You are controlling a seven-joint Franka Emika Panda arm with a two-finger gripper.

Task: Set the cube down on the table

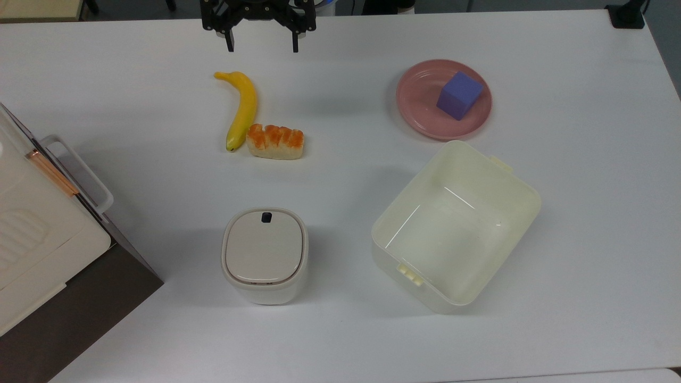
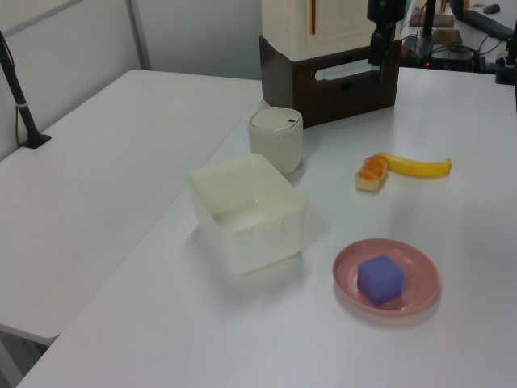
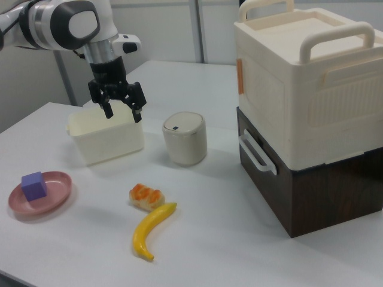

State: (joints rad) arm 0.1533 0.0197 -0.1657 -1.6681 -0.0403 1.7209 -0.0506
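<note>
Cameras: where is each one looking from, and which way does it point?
Top view: overhead, looking straight down on the table; the gripper shows at the top edge, open.
Left view: raised past the end where the pink plate holds the cube, looking along the table; a bit of the gripper shows far off.
Right view: raised at the opposite side, near the banana; the arm and gripper show.
All share the cube, the plate and the banana.
</note>
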